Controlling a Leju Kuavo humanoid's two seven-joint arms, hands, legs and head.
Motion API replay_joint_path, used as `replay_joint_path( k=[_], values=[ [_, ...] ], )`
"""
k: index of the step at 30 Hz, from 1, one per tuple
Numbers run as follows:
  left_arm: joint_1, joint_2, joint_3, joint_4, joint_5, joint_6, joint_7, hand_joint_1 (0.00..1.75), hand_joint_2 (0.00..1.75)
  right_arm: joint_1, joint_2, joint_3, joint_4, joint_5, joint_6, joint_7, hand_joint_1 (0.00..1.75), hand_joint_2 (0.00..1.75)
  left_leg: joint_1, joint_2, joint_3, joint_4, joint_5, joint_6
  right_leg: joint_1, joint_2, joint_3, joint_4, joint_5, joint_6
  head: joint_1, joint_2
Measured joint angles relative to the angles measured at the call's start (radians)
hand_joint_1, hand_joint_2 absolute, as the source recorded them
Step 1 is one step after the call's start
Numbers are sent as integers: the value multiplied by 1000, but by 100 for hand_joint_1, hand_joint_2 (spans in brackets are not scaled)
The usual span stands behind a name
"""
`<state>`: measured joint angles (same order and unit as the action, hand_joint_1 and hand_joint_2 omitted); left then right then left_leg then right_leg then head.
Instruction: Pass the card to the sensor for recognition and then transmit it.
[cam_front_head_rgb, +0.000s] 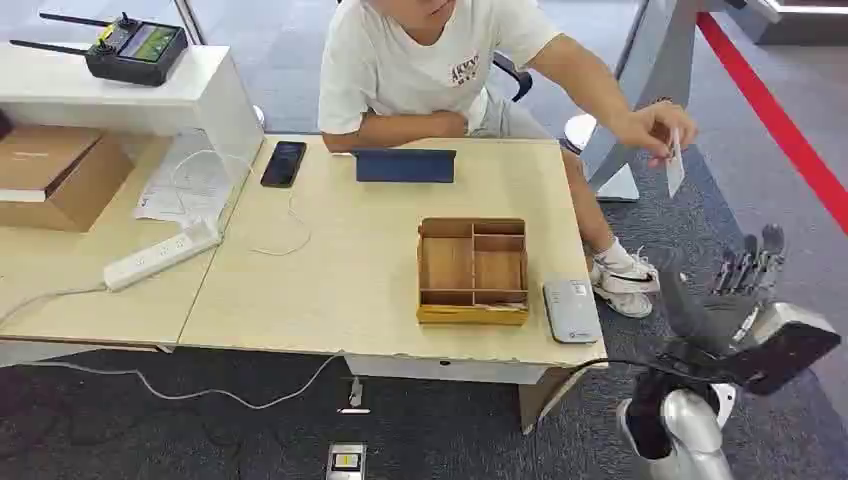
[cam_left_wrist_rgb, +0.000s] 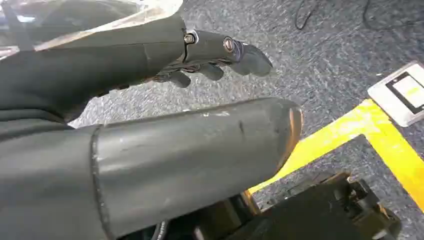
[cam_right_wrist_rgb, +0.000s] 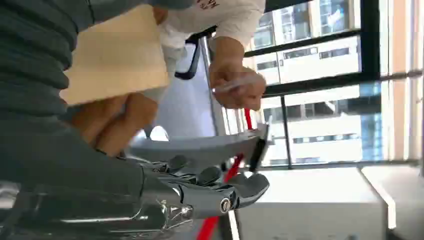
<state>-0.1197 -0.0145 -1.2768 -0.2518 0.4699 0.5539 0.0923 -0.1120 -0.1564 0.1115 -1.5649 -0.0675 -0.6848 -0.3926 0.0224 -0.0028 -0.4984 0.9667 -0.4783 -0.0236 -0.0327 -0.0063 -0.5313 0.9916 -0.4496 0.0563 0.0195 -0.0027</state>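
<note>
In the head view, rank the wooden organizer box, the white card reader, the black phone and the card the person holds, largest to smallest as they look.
1. Wooden organizer box
2. White card reader
3. Black phone, farther from the camera, so that ranking is unsure
4. Card, seen partly edge-on

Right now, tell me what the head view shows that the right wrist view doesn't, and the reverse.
Head view only: the wooden tray, the white sensor beside it, a phone, a power strip and a box.

Right wrist view only: windows with buildings beyond.

Both: the person's hand holding the card out, and the right robot hand, open and empty, below it.
</note>
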Motion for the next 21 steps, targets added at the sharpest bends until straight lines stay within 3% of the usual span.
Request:
replay_joint_path(
  k=[3, 10, 14, 21],
  values=[
    [-2, 0, -3, -1, -29, 0, -2, 0, 0, -3, 12, 50, -22, 611, -6, 181, 0, 175, 1, 0, 0, 0, 0, 0, 1, 0, 0, 0, 0, 0, 0, 0],
    [-4, 0, -25, -8, -61, -1, 5, 0, 0, -23, 10, 151, -24, 1268, -9, 477, 0, 175, 1, 0, 0, 0, 0, 0, 1, 0, 0, 0, 0, 0, 0, 0],
    [-5, 2, -27, -9, -67, -10, 12, 0, 0, -69, -10, 219, -6, 1413, -9, 611, 0, 175, 1, 0, 0, 0, 0, 0, 1, 0, 0, 0, 0, 0, 0, 0],
    [-8, 6, -42, -12, -71, -19, 17, 0, 0, -147, -39, 309, 44, 1426, 24, 668, 0, 175, 1, 0, 0, 0, 0, 0, 1, 0, 0, 0, 0, 0, 0, 0]
  ],
)
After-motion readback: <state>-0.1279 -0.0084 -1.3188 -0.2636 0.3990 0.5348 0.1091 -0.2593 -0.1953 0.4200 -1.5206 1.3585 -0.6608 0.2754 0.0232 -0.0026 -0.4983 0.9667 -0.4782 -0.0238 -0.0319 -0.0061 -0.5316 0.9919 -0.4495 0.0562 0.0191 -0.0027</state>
